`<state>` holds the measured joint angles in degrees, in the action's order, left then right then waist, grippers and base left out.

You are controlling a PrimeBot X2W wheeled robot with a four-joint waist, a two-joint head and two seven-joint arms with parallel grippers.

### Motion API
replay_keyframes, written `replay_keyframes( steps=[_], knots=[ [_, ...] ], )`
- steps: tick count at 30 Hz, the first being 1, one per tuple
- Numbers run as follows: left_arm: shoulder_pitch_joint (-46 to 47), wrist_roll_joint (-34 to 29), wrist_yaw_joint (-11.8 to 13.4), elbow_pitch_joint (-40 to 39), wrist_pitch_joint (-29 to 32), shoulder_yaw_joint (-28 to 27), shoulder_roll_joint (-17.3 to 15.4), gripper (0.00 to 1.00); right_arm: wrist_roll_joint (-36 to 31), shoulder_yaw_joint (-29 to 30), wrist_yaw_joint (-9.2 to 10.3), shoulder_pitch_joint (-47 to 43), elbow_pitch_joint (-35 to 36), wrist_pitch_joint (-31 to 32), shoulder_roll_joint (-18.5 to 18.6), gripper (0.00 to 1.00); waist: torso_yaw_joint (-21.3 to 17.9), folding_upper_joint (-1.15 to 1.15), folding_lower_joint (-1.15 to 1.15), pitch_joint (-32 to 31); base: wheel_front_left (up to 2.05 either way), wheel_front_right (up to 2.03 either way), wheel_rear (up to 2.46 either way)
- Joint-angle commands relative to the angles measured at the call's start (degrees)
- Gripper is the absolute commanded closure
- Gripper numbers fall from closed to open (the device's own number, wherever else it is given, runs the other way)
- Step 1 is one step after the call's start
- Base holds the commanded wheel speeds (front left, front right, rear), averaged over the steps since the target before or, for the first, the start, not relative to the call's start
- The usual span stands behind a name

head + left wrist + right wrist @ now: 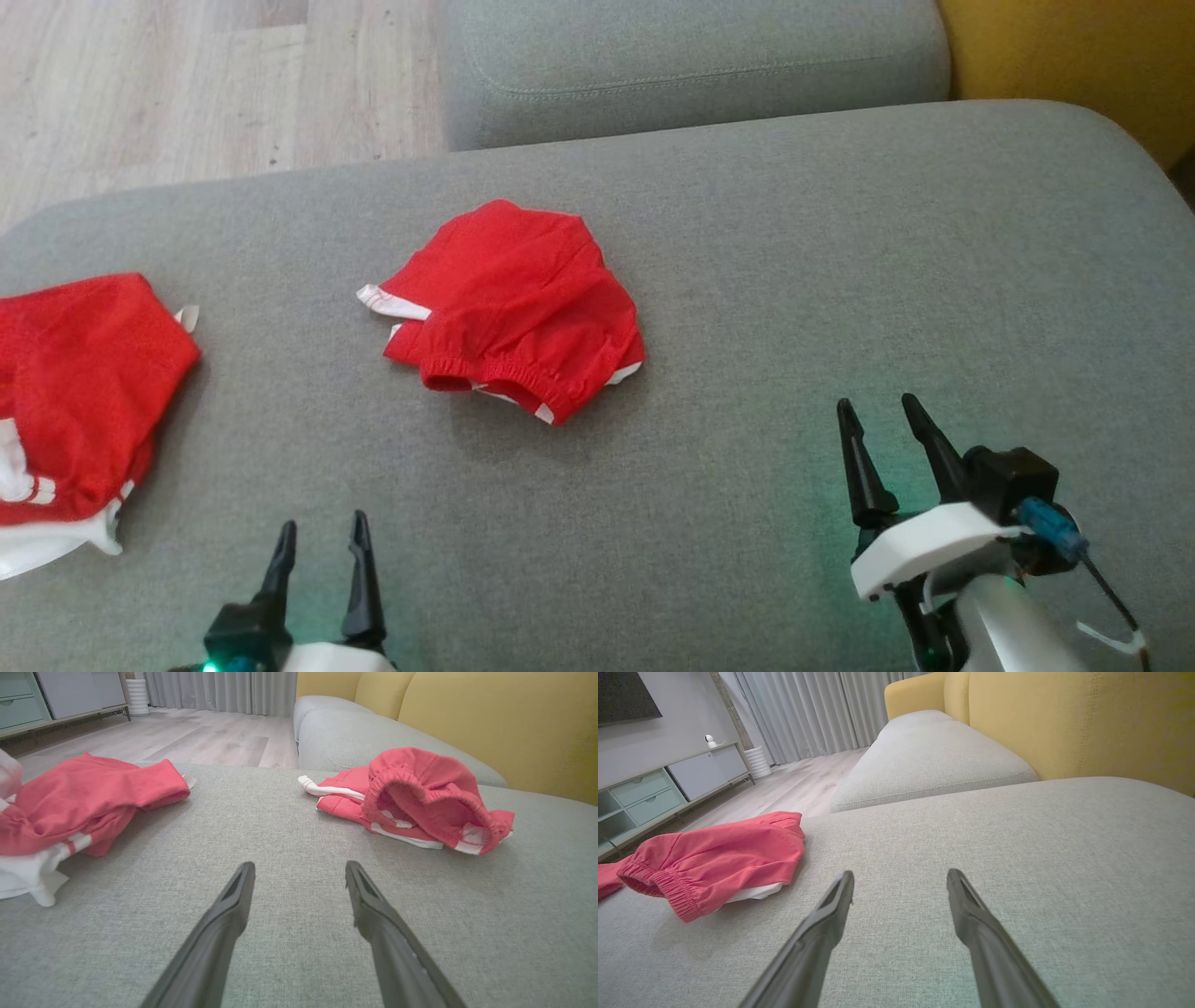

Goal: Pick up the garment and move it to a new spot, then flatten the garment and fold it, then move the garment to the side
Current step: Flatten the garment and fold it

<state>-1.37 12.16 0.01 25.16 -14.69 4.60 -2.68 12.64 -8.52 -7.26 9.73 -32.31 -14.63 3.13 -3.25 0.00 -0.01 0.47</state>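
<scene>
A crumpled pair of red shorts with white trim, the garment point(518, 303), lies in the middle of the grey sofa cushion point(794, 280), its elastic waistband facing me. From the left wrist the garment point(416, 800) lies ahead to the right. From the right wrist the garment point(719, 861) lies to the left. My left gripper point(320, 534) is open at the bottom left, short of the garment, with nothing between its fingers. Over bare cushion at the lower right my right gripper point(878, 409) stands open and empty. The left gripper point(299, 869) and right gripper point(900, 877) both hover above bare cushion.
A second red and white piece of clothing point(75, 401) lies bunched at the cushion's left edge. Another grey cushion point(691, 65) adjoins at the back, with a yellow backrest point(1074, 56) on the right. Wooden floor point(187, 84) lies beyond the far left edge.
</scene>
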Motion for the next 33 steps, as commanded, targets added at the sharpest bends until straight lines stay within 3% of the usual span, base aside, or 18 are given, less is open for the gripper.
replay_keyframes(
  steps=[1,6,14,24,33],
  knots=[
    [2.02,0.12,0.12,-1.98,-0.3,-1.11,-0.21,0.0,0.37,-1.42,-0.23,1.13,1.56,-0.37,-0.24,0.0,0.19,0.0,0.01,-0.08,0.0,0.0,0.0],
    [3.09,0.74,-0.88,-1.95,-0.3,0.65,-0.21,0.0,1.34,-4.23,-0.23,1.87,0.61,-0.37,-0.24,0.0,1.55,0.0,0.01,0.19,0.0,0.0,0.0],
    [4.58,1.11,-1.5,-2.19,-0.3,4.89,-0.21,0.0,5.34,-15.3,-0.23,7.53,-1.07,-0.37,-0.24,0.0,6.77,0.0,0.01,2.36,0.0,0.0,0.0],
    [8.67,2.96,-1.6,-3.67,-0.3,12.3,-0.21,0.0,14.87,-25.52,-0.23,16.53,-11.01,-0.37,-0.25,0.0,14.54,0.0,0.01,8.53,0.0,0.0,0.0],
    [10.86,4.41,-0.54,-4.68,-0.3,15.6,-0.2,0.0,17.51,-26.71,-0.23,19.25,-12.9,-0.37,-0.25,0.0,16.99,0.0,0.01,11.88,0.0,0.0,0.0]
  ],
)
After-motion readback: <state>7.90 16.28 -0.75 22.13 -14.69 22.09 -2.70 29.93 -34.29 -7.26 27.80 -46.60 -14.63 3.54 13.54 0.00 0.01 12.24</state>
